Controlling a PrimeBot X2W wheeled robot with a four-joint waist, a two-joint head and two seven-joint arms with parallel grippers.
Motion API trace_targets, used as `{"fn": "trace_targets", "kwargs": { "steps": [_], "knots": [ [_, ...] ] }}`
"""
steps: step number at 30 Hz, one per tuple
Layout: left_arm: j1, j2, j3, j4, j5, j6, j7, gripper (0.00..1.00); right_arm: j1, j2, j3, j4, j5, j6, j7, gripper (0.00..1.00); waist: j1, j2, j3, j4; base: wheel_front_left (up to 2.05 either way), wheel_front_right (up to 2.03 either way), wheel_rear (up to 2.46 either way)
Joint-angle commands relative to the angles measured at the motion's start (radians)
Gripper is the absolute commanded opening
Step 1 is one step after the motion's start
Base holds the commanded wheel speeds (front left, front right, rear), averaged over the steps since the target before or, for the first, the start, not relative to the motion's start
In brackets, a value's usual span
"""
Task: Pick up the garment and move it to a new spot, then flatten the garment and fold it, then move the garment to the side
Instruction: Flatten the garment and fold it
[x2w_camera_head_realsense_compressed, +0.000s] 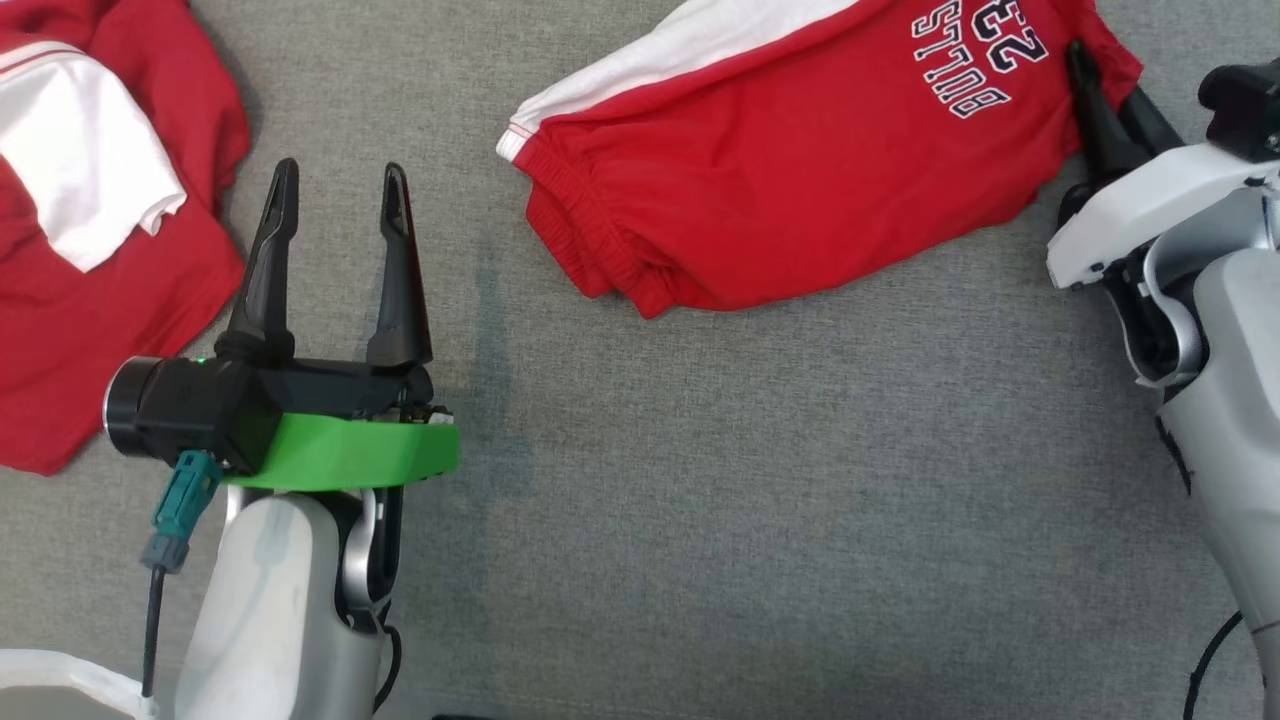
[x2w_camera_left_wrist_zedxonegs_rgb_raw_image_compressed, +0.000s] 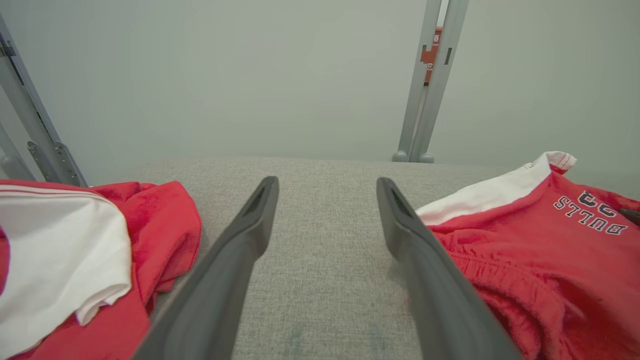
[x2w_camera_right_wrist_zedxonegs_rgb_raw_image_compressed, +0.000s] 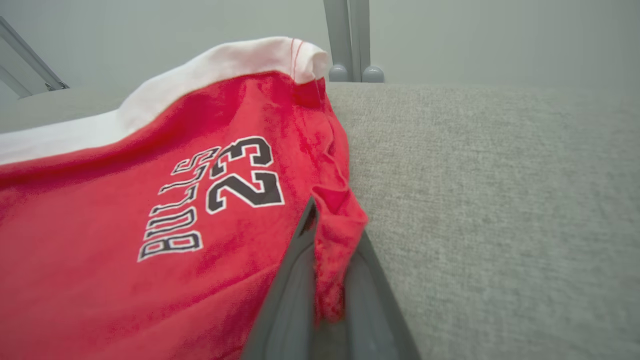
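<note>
Right pincer (x2w_camera_head_realsense_compressed: 1100, 95) is clenched on the garment's (x2w_camera_head_realsense_compressed: 800, 180) right edge. Its long axis runs leftward toward the left pincer (x2w_camera_head_realsense_compressed: 340, 195), which stands released over bare worktop (x2w_camera_head_realsense_compressed: 750, 480).

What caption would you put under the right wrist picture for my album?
The right tool pinches the edge of the red Bulls 23 garment on a grey surface.

This looks like a robot test lab. The work surface is a flat table covered in grey woven fabric (x2w_camera_head_realsense_compressed: 760, 520). Behind it rises a plain pale grey wall (x2w_camera_left_wrist_zedxonegs_rgb_raw_image_compressed: 250, 75), with bare grey metal upright posts (x2w_camera_left_wrist_zedxonegs_rgb_raw_image_compressed: 425, 100) and slanted grey metal struts with brackets (x2w_camera_left_wrist_zedxonegs_rgb_raw_image_compressed: 40, 135). Two similar garments lie on the fabric: red knit shorts with a white side stripe (x2w_camera_head_realsense_compressed: 800, 180) and a crumpled red-and-white garment (x2w_camera_head_realsense_compressed: 100, 300).
</note>
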Motion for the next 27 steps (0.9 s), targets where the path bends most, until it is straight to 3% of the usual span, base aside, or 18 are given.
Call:
{"fn": "trace_targets", "kwargs": {
  "steps": [1,7,15,22,27],
  "knots": [
    [0.018,0.000,0.006,0.005,0.008,0.003,-0.003,1.00,0.072,0.019,0.006,0.020,0.015,0.000,-0.009,0.00,0.0000,0.0000,-0.030,-0.028,0.00,0.00,0.00],
    [0.062,0.000,0.024,0.019,0.025,-0.004,-0.003,1.00,0.188,0.048,-0.012,-0.038,0.040,0.000,-0.077,0.00,0.0000,0.0000,-0.094,-0.085,0.00,0.00,0.00],
    [0.121,0.001,0.024,0.038,0.037,-0.008,-0.003,1.00,0.378,0.083,-0.115,-0.164,0.037,0.000,-0.117,0.00,0.0000,0.0000,-0.170,-0.131,0.00,0.00,0.00],
    [0.151,0.001,0.020,0.042,0.032,0.000,-0.003,1.00,0.515,0.123,-0.230,-0.282,-0.003,0.000,-0.060,0.00,0.0000,0.0000,-0.203,-0.143,0.00,0.00,0.00],
    [0.160,0.001,0.014,0.040,0.025,0.003,-0.003,1.00,0.523,0.133,-0.266,-0.366,-0.054,0.000,0.019,0.00,0.0000,0.0000,-0.206,-0.144,0.00,0.00,0.00]
  ]
}}
